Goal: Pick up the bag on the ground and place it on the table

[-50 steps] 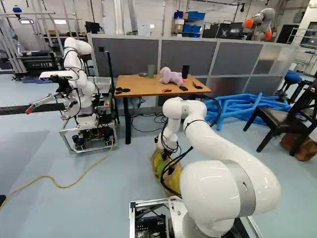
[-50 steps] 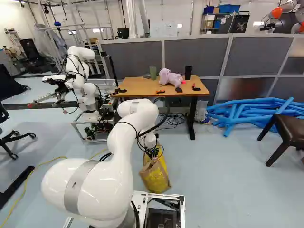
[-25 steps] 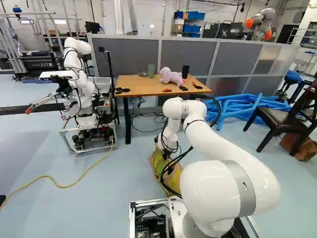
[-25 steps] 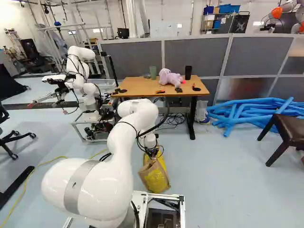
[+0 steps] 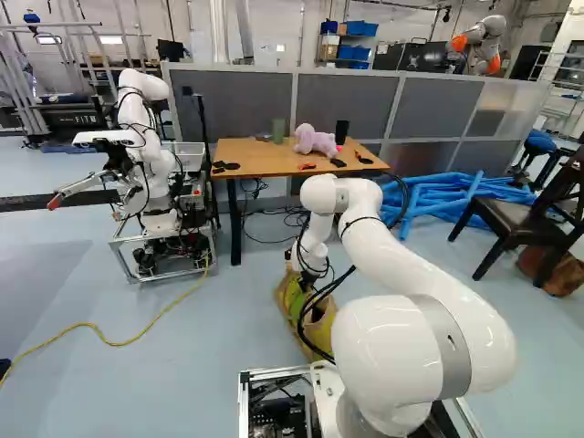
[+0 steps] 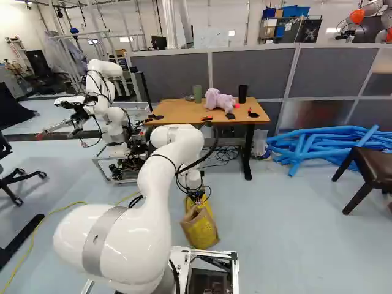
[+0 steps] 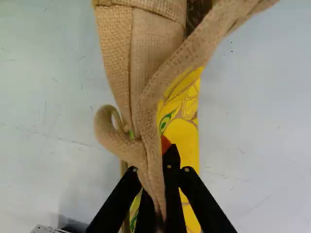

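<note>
In the left base view, the arm [image 5: 420, 265] and its cables are covering part of the bag [image 6: 200, 231]. The arm is also hiding one leg of the table [image 5: 265, 160]. The gripper [image 6: 197, 197] is appearing too small there for detail. In the wrist view, the strap [image 7: 148, 104] is partly obscuring the gripper; the frame edge is cutting off the bag. The chair [image 5: 511, 217] is extending out of both base views.

On the worktop [image 5: 260, 157], a plush toy [image 5: 317, 141] lies between two cups [image 5: 341, 132]. Behind the worktop is a partition [image 5: 347, 102]; left, another robot [image 5: 157, 187]; right, tubes [image 5: 443, 203]; before it, the bag [image 6: 200, 230].
</note>
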You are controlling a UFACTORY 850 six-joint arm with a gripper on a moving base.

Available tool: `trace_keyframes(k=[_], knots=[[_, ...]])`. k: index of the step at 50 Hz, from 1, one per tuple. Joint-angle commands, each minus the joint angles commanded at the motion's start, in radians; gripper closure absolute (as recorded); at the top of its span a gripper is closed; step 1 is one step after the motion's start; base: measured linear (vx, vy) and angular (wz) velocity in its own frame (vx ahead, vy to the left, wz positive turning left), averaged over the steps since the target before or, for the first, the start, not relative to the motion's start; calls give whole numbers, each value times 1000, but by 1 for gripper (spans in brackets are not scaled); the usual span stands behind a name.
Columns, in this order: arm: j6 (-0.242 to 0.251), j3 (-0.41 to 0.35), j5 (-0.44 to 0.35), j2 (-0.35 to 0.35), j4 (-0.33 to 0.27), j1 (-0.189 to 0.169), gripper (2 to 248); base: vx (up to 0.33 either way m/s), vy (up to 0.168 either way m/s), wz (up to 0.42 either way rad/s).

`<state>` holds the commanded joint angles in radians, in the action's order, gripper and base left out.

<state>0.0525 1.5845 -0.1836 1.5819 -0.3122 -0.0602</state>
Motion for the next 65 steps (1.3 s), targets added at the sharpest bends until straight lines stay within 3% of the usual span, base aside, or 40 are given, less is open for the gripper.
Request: trace_keyframes(k=[25, 65], knots=[[0, -92, 8, -96, 13, 0, 228, 0, 0, 0], [0, -229, 16, -246, 89, 0, 228, 0, 0, 0]])
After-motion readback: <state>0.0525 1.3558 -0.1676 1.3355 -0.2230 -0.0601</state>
